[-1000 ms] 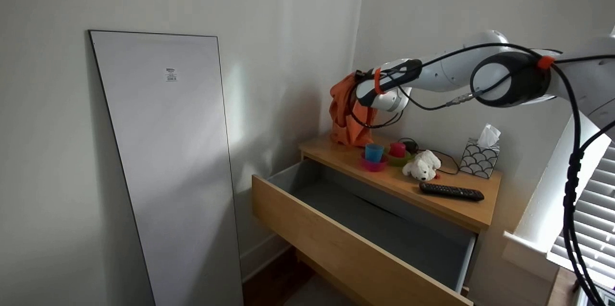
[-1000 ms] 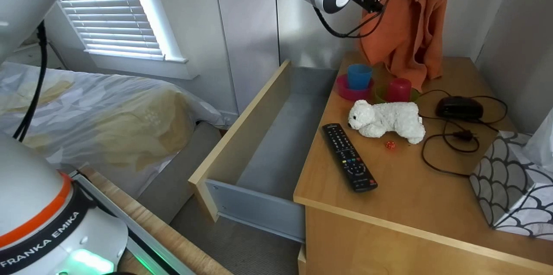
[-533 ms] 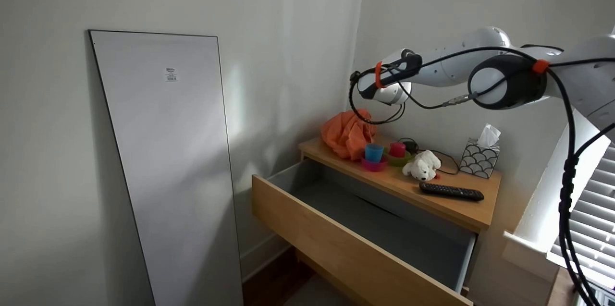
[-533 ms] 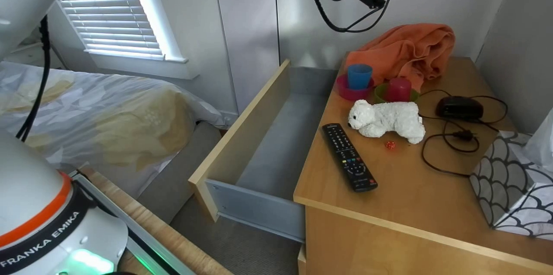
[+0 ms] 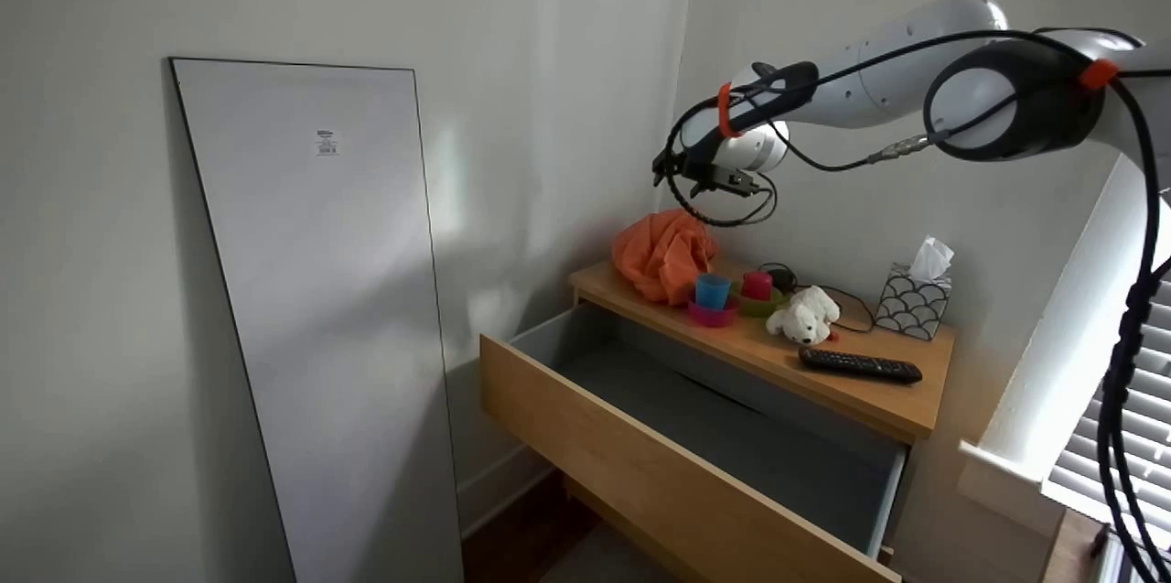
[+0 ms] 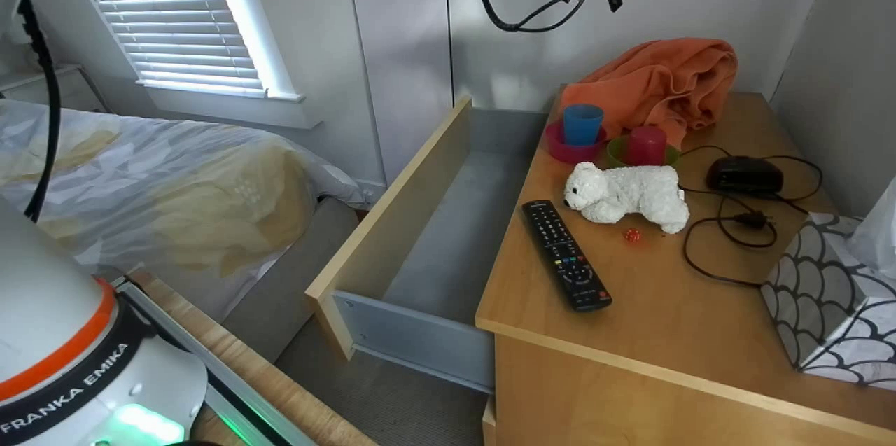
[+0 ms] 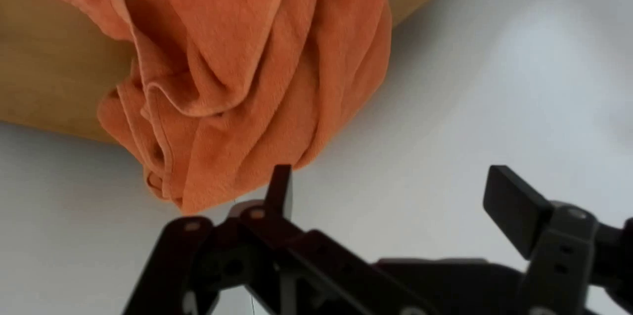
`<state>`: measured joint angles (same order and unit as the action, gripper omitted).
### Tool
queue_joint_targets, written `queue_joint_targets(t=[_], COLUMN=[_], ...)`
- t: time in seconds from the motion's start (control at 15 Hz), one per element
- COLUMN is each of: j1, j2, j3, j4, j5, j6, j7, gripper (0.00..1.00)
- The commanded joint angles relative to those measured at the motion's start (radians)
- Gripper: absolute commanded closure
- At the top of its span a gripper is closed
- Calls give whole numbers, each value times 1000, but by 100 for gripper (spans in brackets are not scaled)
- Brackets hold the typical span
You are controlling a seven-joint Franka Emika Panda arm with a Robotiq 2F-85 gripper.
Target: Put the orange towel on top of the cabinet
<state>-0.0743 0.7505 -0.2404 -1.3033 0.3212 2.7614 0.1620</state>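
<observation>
The orange towel point(image 5: 663, 253) lies in a crumpled heap on top of the wooden cabinet point(image 5: 878, 404), at its far end, as both exterior views show. In an exterior view the towel point(image 6: 672, 82) rests just behind the cups. Seen from the wrist, folds of the towel point(image 7: 247, 82) cover part of the cabinet top point(image 7: 49, 58) and reach past its edge. My gripper point(image 7: 389, 176) is open, its fingers wide apart with only pale background between them. It hangs in the air above the towel, apart from it.
A blue cup point(image 6: 582, 124), a red cup point(image 6: 647, 145), a white plush dog point(image 6: 626, 197), a remote point(image 6: 565, 253), a cabled black device point(image 6: 744, 175) and a tissue box point(image 6: 819, 292) share the cabinet top. The drawer point(image 5: 677, 464) below is pulled out.
A second ago the towel hung from my gripper; it has been let go and dropped into a heap on the cabinet. The fingers have spread, and the gripper has moved down and sideways.
</observation>
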Motion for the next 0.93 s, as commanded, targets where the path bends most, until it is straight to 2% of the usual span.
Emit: queue_joint_targets(t=[0.0,0.13,0.47,0.67,0.87], j1=[31,50,57,59,61], j2=[-166,-217,-367,-437,-472], j3=[3,-8,41,73,95], j4=[-241,-330,-566,-652,-686], j5=[-129,-204,-305,-342,-390], j6=[-110,-166,-329,-474,-645], j7=[45,62,24,7,-6], gripper=[0,0,0,0,0])
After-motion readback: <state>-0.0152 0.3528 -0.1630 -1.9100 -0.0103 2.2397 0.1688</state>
